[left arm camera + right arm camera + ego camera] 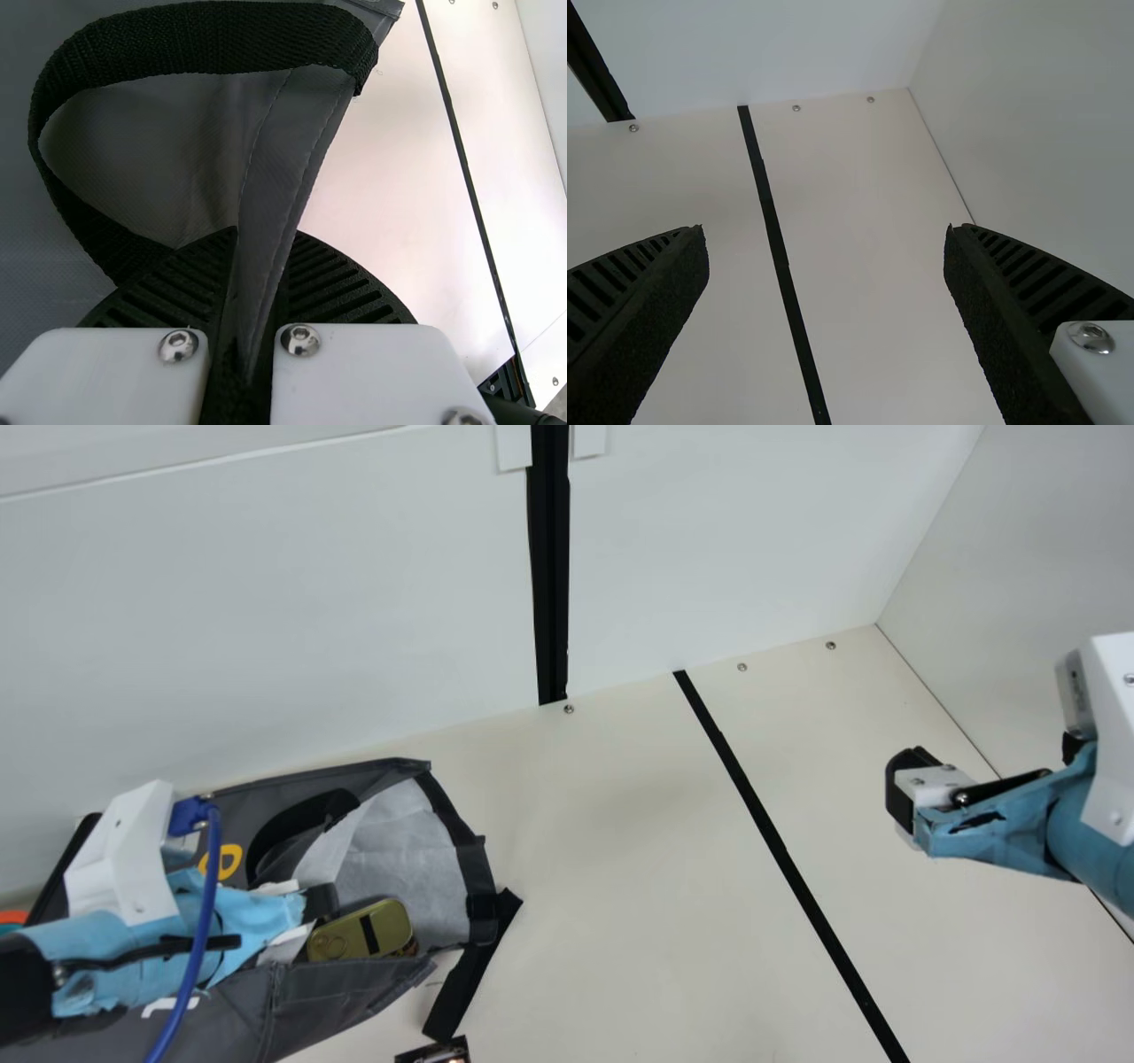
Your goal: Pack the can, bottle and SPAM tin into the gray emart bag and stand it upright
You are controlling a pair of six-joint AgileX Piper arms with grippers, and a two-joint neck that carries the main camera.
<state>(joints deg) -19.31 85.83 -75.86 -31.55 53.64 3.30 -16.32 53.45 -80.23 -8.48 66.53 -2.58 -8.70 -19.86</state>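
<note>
The gray emart bag (328, 992) lies at the left of the main view, its mouth facing right and its pale lining showing. A gold-coloured tin (363, 932) rests inside the mouth. My left gripper (310, 908) is over the bag. In the left wrist view my left gripper (261, 283) is shut on a fold of the bag's edge (283, 168), beside a black strap handle (213, 37). My right gripper (902, 793) is held over the table's right side. In the right wrist view my right gripper (826, 292) stands open with nothing between its fingers.
White panels (266, 620) rise behind the table (620, 868). A black strip (780, 850) runs across the tabletop between the bag and my right gripper. A small dark object (434, 1052) shows at the bottom edge, just right of the bag.
</note>
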